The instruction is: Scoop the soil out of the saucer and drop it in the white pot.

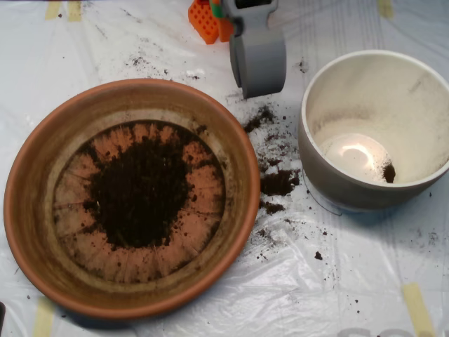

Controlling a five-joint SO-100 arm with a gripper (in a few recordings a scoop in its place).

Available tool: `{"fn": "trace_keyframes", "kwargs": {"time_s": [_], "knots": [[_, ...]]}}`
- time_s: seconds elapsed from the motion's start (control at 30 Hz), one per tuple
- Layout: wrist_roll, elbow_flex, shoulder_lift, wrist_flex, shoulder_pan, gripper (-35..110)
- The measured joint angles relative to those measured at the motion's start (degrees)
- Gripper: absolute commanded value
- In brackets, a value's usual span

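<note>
Soil (144,189) heaped dark in the middle of the saucer (42,161), covering most of the ridged floor, with a ring of bare terracotta around it. Very little moved across so far: only a small dark clump (389,170) on the bottom of the white pot (330,186), otherwise clean inside. Loose crumbs (279,182) spilled on the plastic sheet (351,281) between the two vessels, thickest just beside the saucer's right rim.

Scoop (258,60) up at the top edge of the overhead view, above the gap between saucer and pot, clear of both and touching neither. Seen from above as one compact grey block with a seam down its left side. No earth visible on it. Orange part of the arm (205,21) just to its left.

Step in hand, judging from this: between loads, with nearly the whole job left. Next move likely a swing left and down over the middle of the heap, shells parted, then a bite into the deepest part. Needed after that: a firm close, a lift clear of the thick rim, and a release well inside the pot's mouth, not over the gap, given the spill already lying there.
</note>
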Motion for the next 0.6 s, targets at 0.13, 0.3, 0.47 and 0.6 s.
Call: {"fn": "trace_keyframes", "kwargs": {"time_s": [0.13,0.3,0.47,0.6], "knots": [[-1.4,-8.3,-7.8,0.0,4.3,17],[0.6,-13.3,-14.3,0.3,9.8,21],[-0.4,-16.8,-22.1,1.5,17.9,32],[-0.3,-16.9,-27.3,0.6,23.9,33]]}}
